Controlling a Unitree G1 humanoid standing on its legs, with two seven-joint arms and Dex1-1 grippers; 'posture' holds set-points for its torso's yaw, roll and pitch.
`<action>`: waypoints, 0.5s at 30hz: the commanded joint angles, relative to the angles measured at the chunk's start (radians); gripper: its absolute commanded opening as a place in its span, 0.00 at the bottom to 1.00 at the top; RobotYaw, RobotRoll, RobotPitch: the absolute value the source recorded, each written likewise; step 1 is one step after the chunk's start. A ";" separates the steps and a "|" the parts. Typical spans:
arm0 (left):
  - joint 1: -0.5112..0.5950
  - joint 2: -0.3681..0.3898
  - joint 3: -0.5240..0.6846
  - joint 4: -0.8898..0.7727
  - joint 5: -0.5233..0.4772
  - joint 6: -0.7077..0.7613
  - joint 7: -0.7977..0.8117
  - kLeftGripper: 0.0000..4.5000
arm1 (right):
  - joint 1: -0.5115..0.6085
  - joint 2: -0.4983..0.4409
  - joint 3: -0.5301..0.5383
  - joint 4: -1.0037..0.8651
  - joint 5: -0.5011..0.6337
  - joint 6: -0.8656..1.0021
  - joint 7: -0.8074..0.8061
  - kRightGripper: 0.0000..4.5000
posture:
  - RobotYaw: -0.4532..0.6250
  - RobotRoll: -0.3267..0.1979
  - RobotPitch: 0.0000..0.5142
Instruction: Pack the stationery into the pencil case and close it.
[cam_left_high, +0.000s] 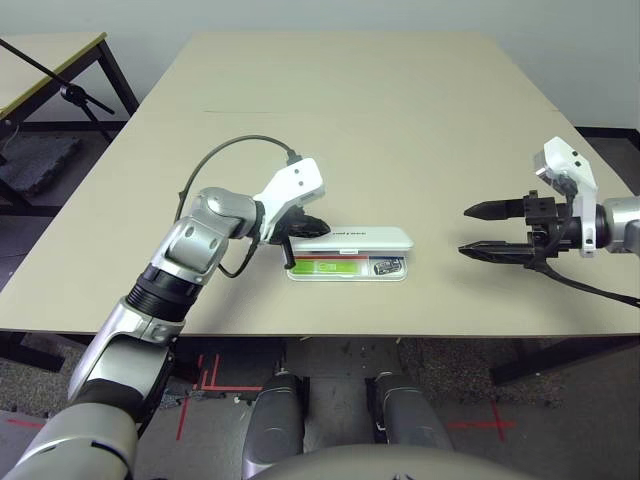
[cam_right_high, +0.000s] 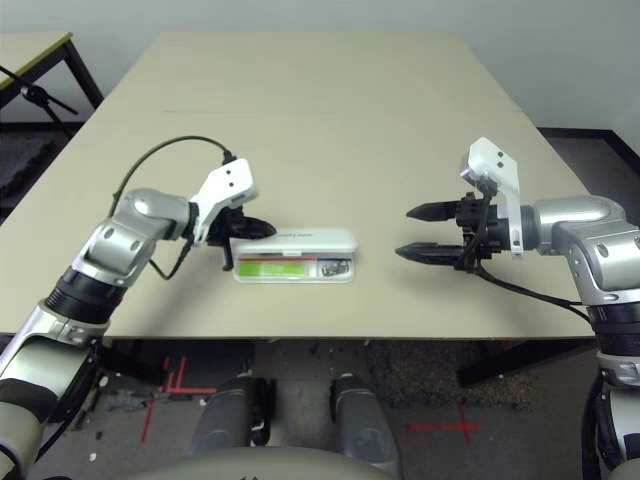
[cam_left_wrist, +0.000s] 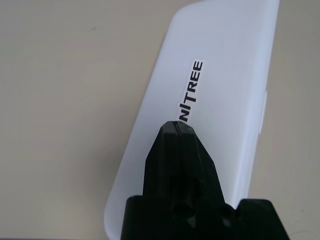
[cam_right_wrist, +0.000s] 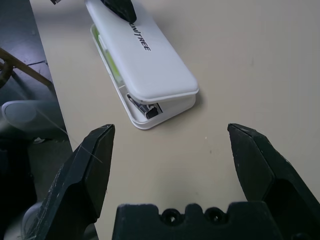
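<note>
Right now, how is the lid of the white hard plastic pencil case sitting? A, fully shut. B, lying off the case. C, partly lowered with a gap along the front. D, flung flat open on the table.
C: the white hard plastic pencil case shows a front gap under its lid, with the shut left tool on the lid.

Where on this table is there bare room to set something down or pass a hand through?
The far half of the table beyond the pencil case is bare. So is the strip between the case and the open right gripper, and the near-right edge. It is crowded at the case's left end, where the shut left gripper rests over the half-lowered lid.
</note>
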 joint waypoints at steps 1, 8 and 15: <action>-0.013 -0.018 -0.043 0.027 0.031 -0.025 0.005 0.00 | 0.018 -0.009 0.000 -0.006 -0.008 -0.008 -0.003 1.00 | 0.33 0.62 0.13; -0.020 -0.034 -0.111 0.111 0.105 -0.096 0.016 0.00 | 0.033 -0.012 -0.001 -0.012 -0.010 -0.012 -0.009 1.00 | 0.32 0.62 0.13; -0.004 -0.025 -0.128 0.136 0.132 -0.124 0.000 0.00 | 0.040 -0.013 0.001 -0.012 -0.014 -0.016 -0.012 1.00 | 0.32 0.62 0.13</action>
